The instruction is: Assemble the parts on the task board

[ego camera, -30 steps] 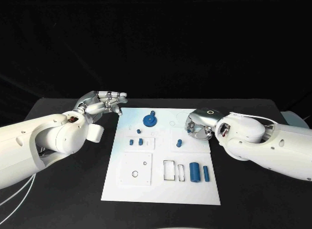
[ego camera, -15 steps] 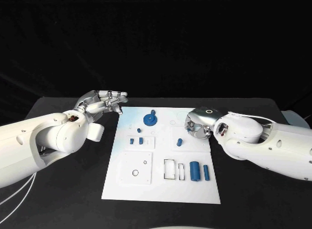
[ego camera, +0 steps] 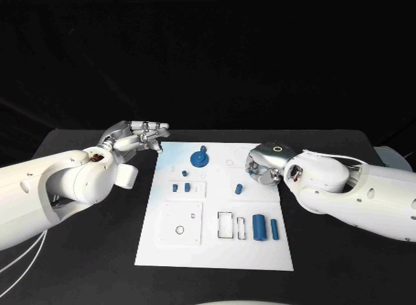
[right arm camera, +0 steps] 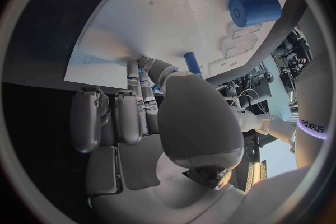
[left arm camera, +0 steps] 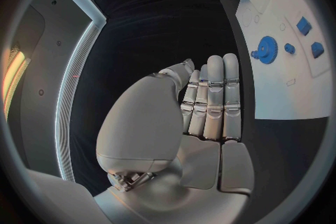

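Note:
The white task board point(ego camera: 263, 254) lies mid-table. On it sit a blue gear point(ego camera: 201, 159), a small blue peg point(ego camera: 239, 189), a pair of short pegs point(ego camera: 180, 187) and, near the front, a thick blue cylinder point(ego camera: 259, 227) beside a thinner one point(ego camera: 274, 229). My right hand point(ego camera: 265, 166) hovers at the board's right edge, fingers bent down, just behind the small peg point(right arm camera: 192, 64), with a small blue part held in its fingertips. My left hand point(ego camera: 139, 135) hangs off the board's far left corner, its fingers point(left arm camera: 210, 101) straight and empty. The gear point(left arm camera: 265, 49) lies beyond them.
White recessed plates point(ego camera: 182, 224) and frames point(ego camera: 225, 226) mark the board's front half. Black table point(ego camera: 345, 254) surrounds the board on all sides. Both white forearms reach in low from either side.
My right hand and forearm have kept still over the board's right edge. The left hand and the parts have stayed put.

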`<state>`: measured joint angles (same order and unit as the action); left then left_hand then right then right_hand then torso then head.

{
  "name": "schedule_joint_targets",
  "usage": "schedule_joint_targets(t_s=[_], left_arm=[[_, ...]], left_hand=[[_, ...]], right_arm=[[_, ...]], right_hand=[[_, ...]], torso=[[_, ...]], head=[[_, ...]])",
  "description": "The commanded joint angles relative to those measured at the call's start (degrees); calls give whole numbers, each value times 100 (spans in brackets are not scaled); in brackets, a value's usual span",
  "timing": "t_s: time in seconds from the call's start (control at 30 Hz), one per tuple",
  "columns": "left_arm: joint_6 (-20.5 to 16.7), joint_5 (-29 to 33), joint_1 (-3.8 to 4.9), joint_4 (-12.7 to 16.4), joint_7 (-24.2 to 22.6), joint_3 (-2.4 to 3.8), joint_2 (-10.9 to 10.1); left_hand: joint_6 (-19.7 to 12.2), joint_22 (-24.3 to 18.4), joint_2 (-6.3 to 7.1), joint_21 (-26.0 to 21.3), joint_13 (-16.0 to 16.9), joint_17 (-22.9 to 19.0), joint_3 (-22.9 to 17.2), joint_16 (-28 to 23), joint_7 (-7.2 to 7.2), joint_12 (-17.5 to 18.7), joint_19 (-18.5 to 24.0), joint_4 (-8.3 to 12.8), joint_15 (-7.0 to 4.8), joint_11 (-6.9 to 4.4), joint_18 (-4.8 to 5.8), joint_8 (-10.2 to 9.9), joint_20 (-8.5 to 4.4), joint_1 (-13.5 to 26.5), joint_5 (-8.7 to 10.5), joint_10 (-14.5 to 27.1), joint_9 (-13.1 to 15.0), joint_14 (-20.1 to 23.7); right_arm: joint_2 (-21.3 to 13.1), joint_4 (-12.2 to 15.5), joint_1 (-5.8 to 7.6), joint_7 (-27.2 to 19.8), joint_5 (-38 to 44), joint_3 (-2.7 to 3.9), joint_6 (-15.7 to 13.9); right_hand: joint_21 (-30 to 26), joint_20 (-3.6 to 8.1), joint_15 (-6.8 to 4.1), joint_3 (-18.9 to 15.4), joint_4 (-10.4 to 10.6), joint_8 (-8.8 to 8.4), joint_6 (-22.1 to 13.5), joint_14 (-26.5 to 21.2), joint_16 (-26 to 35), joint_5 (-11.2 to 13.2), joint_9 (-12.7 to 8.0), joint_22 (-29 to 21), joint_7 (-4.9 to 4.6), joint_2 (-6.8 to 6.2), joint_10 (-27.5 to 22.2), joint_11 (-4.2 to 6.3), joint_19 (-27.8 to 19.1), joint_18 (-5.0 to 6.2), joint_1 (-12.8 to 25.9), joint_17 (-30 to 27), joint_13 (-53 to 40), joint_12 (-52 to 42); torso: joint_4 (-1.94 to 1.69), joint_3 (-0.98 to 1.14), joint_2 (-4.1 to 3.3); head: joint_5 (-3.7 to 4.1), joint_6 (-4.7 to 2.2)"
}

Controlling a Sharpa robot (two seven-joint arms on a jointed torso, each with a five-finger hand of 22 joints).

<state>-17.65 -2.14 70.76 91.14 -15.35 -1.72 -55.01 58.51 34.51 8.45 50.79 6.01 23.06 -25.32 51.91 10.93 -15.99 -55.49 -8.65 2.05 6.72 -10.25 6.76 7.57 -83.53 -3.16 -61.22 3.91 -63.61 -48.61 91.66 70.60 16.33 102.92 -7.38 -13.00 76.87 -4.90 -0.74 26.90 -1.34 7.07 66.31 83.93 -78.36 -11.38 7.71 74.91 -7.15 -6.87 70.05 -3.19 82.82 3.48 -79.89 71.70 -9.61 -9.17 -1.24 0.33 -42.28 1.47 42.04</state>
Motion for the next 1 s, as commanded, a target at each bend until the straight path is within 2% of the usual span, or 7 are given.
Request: schedule_joint_targets(t_s=[0.03,0.4,0.5,0.63,0.8,0.93,1.0], left_arm=[[-2,0,6,1,44,3,3],[-27,-3,5,-57,72,2,7],[-33,-3,5,-80,72,2,13],[-30,-3,5,-110,73,2,23],[-23,-3,5,-140,78,2,35],[-10,-3,5,-157,89,2,54],[-2,-3,4,-168,93,2,74]], left_hand=[[-52,-10,6,-22,5,-7,-2,-22,-4,-27,-39,58,23,0,-34,25,-5,-61,-8,34,-4,10],[-78,-5,4,3,5,0,3,19,11,-58,-111,87,24,11,-36,40,-8,-54,-7,66,-3,-70],[-86,-4,12,6,4,0,9,20,14,-62,-123,88,26,14,-36,41,-8,-44,-7,75,-4,-73],[-97,-6,19,2,3,-6,13,8,16,-68,-124,90,30,17,-33,42,-6,-35,-7,87,-5,-55],[-103,-9,21,-3,2,-11,14,-2,17,-72,-121,91,33,19,-32,43,-4,-30,-7,94,-5,-41],[-110,-12,23,-9,2,-16,16,-11,19,-76,-119,93,35,21,-32,45,-3,-25,-7,102,-5,-30],[-110,-12,23,-9,2,-16,16,-11,19,-76,-119,93,35,21,-32,45,-3,-25,-7,102,-5,-30]], right_arm=[[-15,38,-34,38,111,-24,-105],[-123,210,-6,-27,111,-9,-430],[-161,267,16,-29,109,1,-478],[-228,381,47,-17,71,15,-503],[-379,687,118,16,-5,38,-510],[-461,1022,155,15,-86,53,-559],[-456,1178,163,-1,-118,57,-599]], right_hand=[[37,3,-49,24,16,19,56,285,-34,9,2,781,-4,21,36,0,55,-46,32,-1,-10,-4],[160,4,-50,22,13,15,55,287,-41,16,3,853,-1,8,39,2,119,-75,53,7,-8,2],[189,4,-50,22,11,14,55,288,-44,17,3,870,0,4,41,3,134,-82,56,11,-8,2],[210,4,-50,21,10,14,56,288,-44,18,3,882,1,1,43,4,145,-87,60,10,-8,2],[234,5,-51,23,10,15,60,288,-44,19,5,897,3,-1,50,6,157,-92,69,9,-8,1],[242,5,-52,23,9,15,62,289,-48,19,5,902,4,-2,53,7,161,-94,72,15,-9,1],[247,5,-52,23,9,15,63,289,-48,19,5,905,5,-2,54,8,164,-95,73,13,-9,1]], torso=[[-1,1,4],[-5,-2,11],[4,-2,6],[-3,1,2],[5,-8,6],[11,-8,8],[3,-6,9]], head=[[-10,-7],[-1,-33],[-15,-46],[-3,-62],[-30,-65],[-80,-73],[-122,-66]])
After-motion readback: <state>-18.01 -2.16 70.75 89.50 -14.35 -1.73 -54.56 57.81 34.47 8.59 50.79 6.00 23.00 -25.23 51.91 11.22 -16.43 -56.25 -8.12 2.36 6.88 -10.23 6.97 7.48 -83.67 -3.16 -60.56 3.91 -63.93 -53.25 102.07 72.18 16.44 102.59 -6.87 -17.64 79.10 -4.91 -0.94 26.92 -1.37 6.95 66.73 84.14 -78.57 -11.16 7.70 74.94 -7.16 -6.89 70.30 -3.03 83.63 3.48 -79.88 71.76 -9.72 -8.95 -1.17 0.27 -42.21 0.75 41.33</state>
